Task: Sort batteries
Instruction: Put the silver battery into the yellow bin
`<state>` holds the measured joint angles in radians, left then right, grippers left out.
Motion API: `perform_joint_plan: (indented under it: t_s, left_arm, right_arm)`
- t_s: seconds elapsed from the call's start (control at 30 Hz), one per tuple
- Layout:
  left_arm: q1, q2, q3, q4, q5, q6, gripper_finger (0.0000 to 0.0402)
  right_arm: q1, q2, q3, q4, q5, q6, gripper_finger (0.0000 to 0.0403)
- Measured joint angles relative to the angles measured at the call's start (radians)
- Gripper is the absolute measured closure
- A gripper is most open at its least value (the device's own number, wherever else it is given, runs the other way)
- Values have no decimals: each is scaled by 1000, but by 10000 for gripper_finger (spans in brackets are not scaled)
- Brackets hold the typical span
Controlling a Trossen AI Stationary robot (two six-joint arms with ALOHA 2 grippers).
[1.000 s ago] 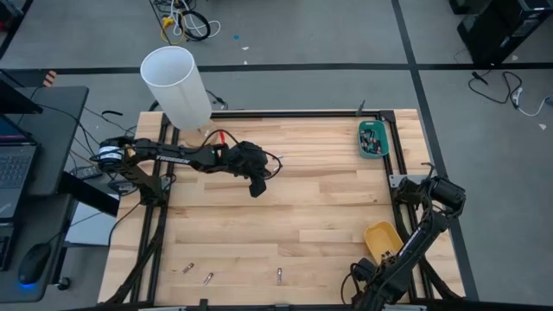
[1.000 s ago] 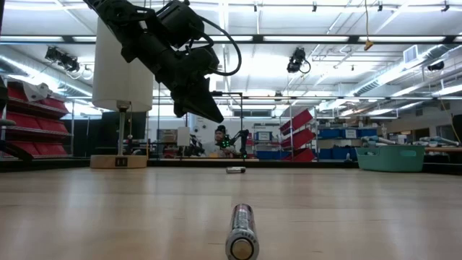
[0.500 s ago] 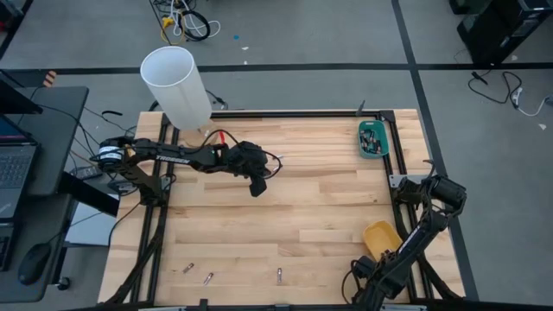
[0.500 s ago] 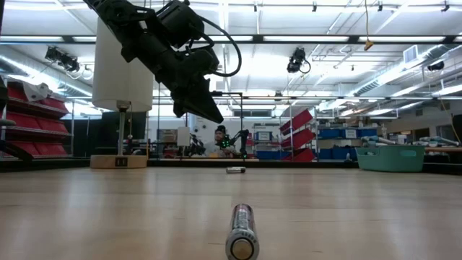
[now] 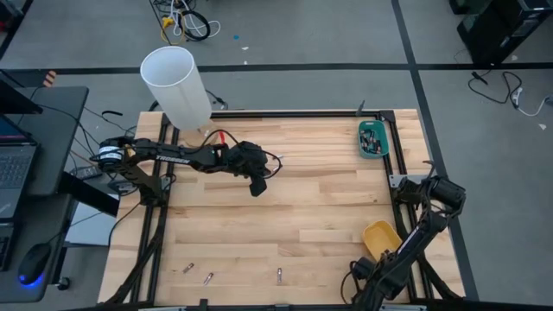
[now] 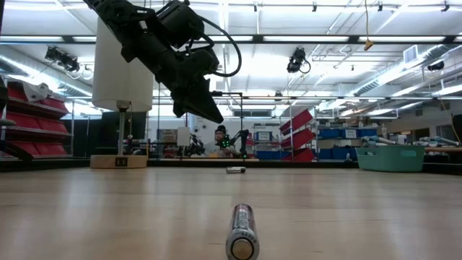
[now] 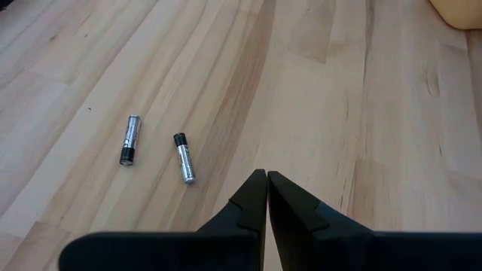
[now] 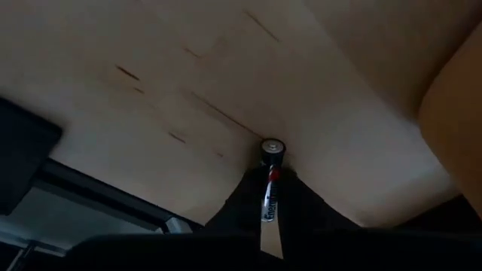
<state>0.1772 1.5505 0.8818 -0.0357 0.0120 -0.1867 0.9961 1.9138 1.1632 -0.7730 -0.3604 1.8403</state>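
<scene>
Table (image 5: pixel 302 207): pale wooden top on a dark frame, seen whole from above

Left gripper (image 5: pixel 256 187): held above the far left-centre of the table, arm reaching in from the left edge. Fingers (image 7: pixel 248 202) are seen pressed together in the left wrist view, nothing between them. In the low view (image 6: pixel 209 112) it is shown raised clear of the wood

Right gripper (image 8: pixel 273 197): arm folded at the table's near right corner, beside the yellow tray (image 5: pixel 381 238). In the right wrist view the fingers are closed on a battery (image 8: pixel 272 150), whose dark capped end protrudes just past the tips, close over the wood. From above the gripper itself cannot be made out under the arm

Loose batteries: three are laid along the near edge, well apart from both grippers. Two lie near each other at the left (image 5: pixel 187 269) (image 5: pixel 208 278), the third (image 5: pixel 279 276) near the middle. Two other batteries are seen in the left wrist view (image 7: pixel 129 140) (image 7: pixel 184 158), ahead of the closed fingertips and not touched. The third lies end-on at the front of the low view (image 6: pixel 242 231); another small battery (image 6: pixel 235 170) is seen far back on the table

Teal tray (image 5: pixel 372 138): at the far right edge, with small dark items inside, not told apart

White cylinder (image 5: pixel 175 86): stood at the far left corner
</scene>
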Motion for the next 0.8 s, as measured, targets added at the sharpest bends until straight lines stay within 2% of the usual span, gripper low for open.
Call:
perform_joint_plan:
  t_s: [0.37,0.8]
  left_arm:
    - [0,0,0,0,0,0,371]
    - [0,0,0,0,0,2,371]
  right_arm:
    - [-65,2,156,-102,187,-64,390]
    - [-192,-29,244,-582,223,-134,383]
